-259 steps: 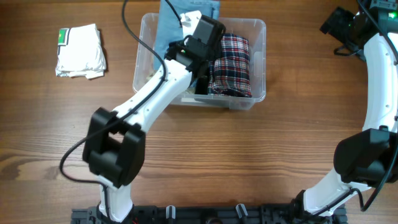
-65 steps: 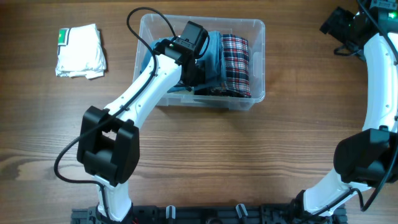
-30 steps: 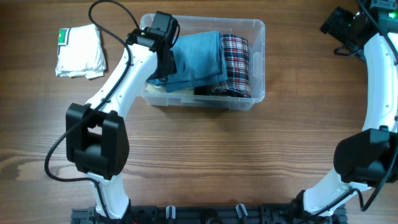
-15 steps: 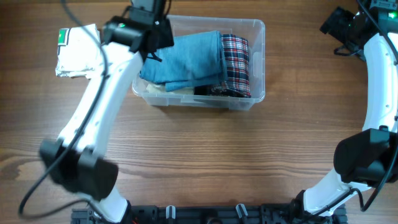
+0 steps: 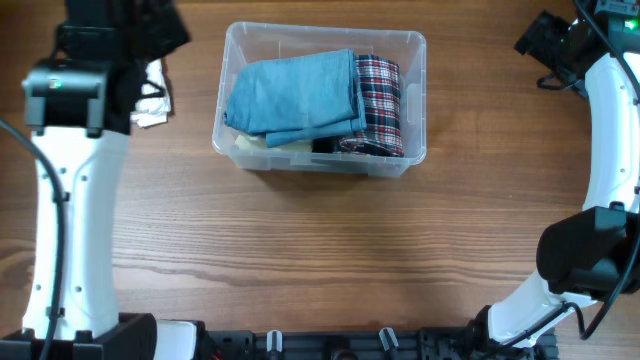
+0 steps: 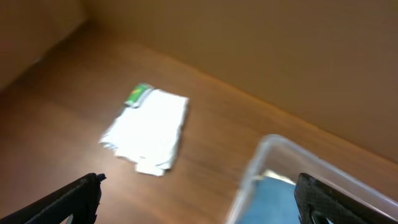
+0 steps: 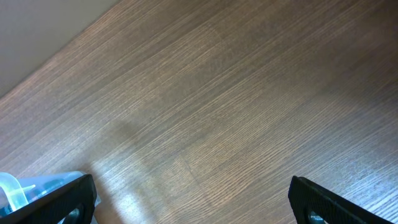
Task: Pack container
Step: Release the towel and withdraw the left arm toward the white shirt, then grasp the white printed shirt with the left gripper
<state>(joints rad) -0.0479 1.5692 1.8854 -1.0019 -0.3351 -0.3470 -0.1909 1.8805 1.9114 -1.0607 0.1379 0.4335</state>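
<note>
Overhead, clear container [image 5: 413, 95] holding blue cloth [image 5: 295, 92], plaid cloth [image 5: 380, 100], both arms' jaws released

A wooden desk [image 5: 330, 250] fills the whole overhead view. Its top is mid brown, with long grain lines that run from the left side to the right side, and some darker streaks. The light on it is soft and even. In the right wrist view a pale shine [image 7: 132, 200] lies on the desk, and beyond the desk's far edge there is a plain grey surface [image 7: 37, 31]. In the blurred left wrist view, flat tan panels [image 6: 261, 43] rise behind the desk; I cannot tell if they are walls.
</note>
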